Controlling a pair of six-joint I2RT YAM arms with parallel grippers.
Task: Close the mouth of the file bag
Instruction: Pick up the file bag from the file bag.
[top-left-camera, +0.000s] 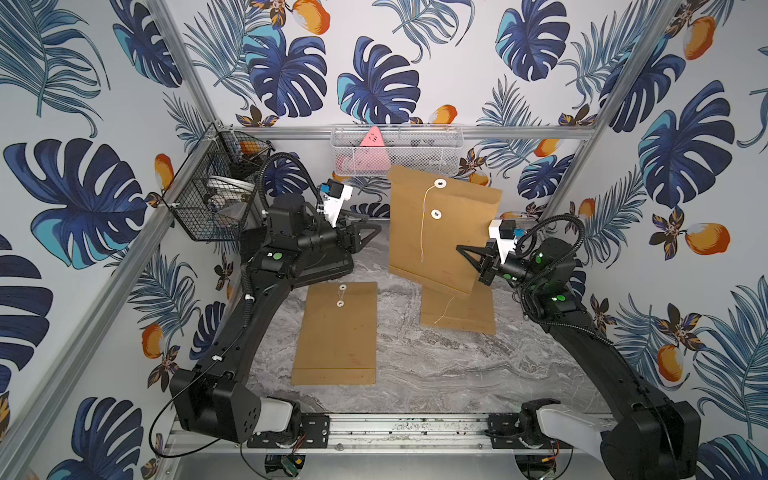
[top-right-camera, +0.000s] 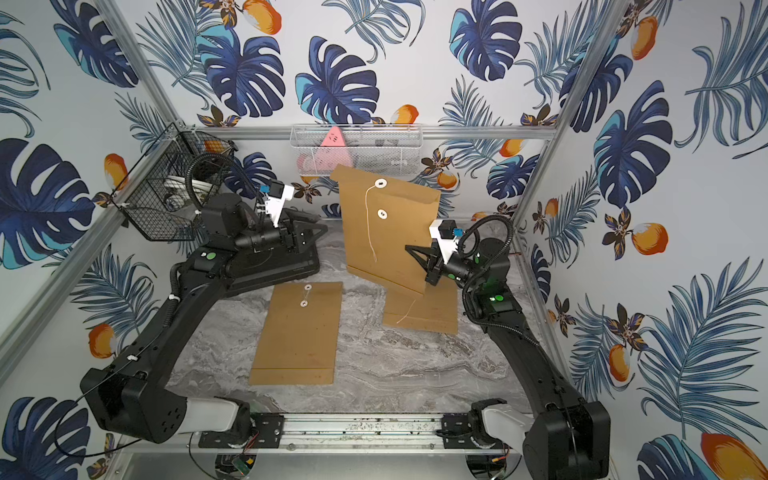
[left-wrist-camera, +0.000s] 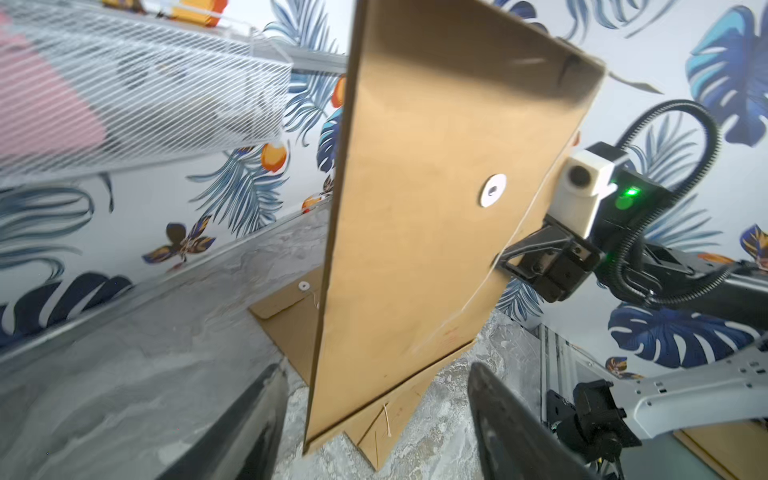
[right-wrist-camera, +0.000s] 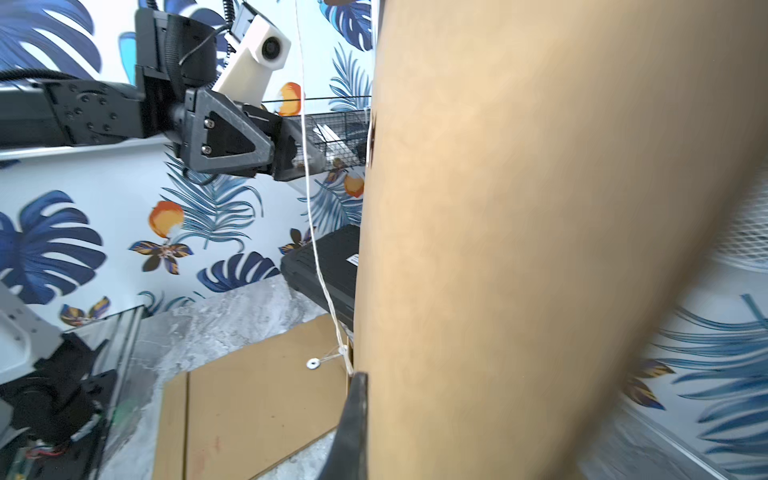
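A brown file bag (top-left-camera: 440, 232) (top-right-camera: 386, 232) stands upright above the table, its mouth end up. My right gripper (top-left-camera: 460, 249) (top-right-camera: 408, 248) is shut on its right edge, low down. A white string (top-left-camera: 423, 224) hangs loose from the upper washer (top-left-camera: 439, 183) past the lower washer (top-left-camera: 436, 214). My left gripper (top-left-camera: 372, 224) (top-right-camera: 318, 224) is open, just left of the bag and not touching it. In the left wrist view the bag (left-wrist-camera: 415, 208) stands beyond the open gripper (left-wrist-camera: 378, 368). In the right wrist view the bag (right-wrist-camera: 540, 208) hides one finger of the right gripper (right-wrist-camera: 368, 399).
A second brown bag (top-left-camera: 336, 332) lies flat on the marble table (top-left-camera: 436, 374). Another bag (top-left-camera: 461, 316) lies under the held one. A black wire basket (top-left-camera: 216, 195) hangs at the left, a white mesh basket (top-left-camera: 395, 149) on the back rail. A black case (top-left-camera: 320, 268) sits at the back left.
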